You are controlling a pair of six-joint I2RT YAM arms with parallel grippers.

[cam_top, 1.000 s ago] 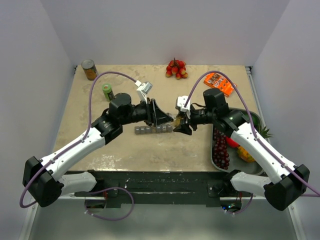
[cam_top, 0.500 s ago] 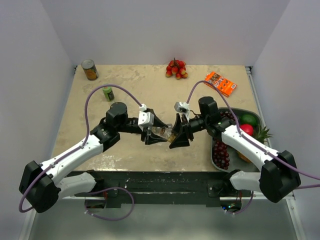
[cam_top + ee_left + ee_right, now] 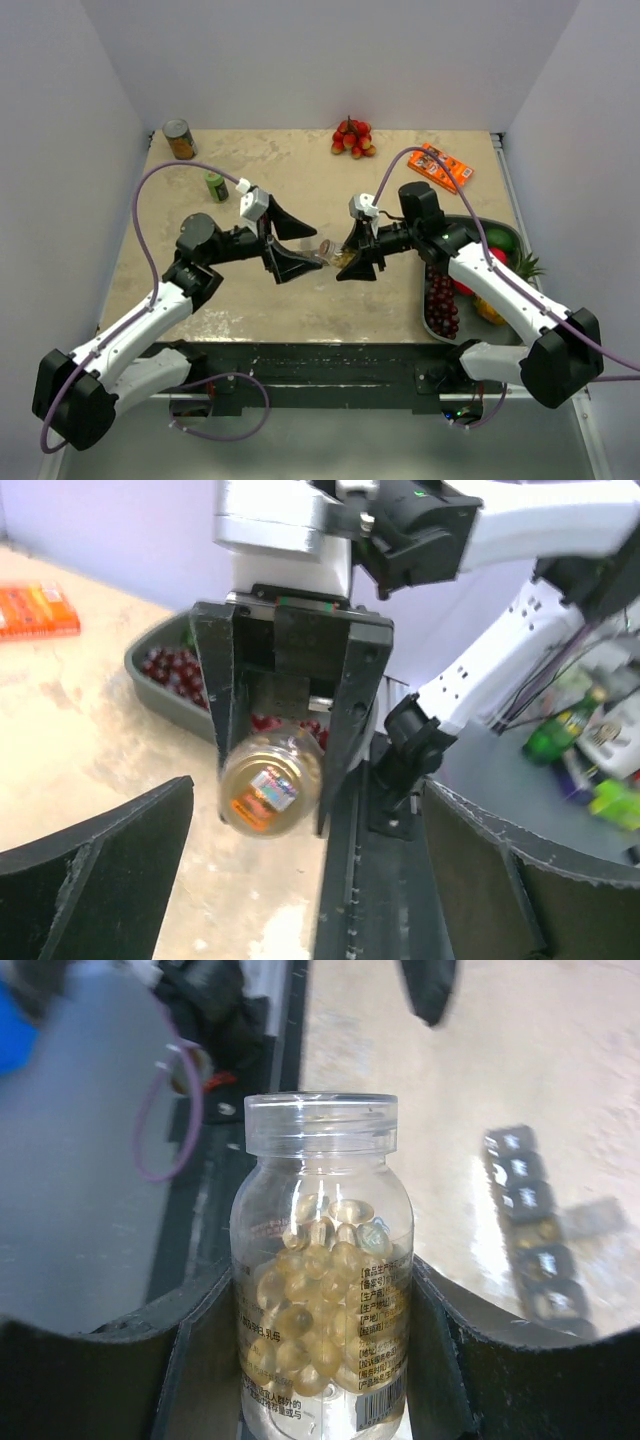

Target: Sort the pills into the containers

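My right gripper is shut on a clear plastic bottle full of yellow pills, gripped round its lower body. The bottle's end faces my left gripper, which is open wide just left of it and holds nothing. The grey strip of containers lies on the table beyond the bottle in the right wrist view. In the top view the grippers hide it.
A tin can and a green bottle stand at the back left. Red fruit and an orange packet lie at the back. A grey tray of grapes and fruit sits at the right edge.
My left gripper has opened wide and drawn back to the left, away from the bottle. The right gripper still holds the bottle, now shifted slightly back.
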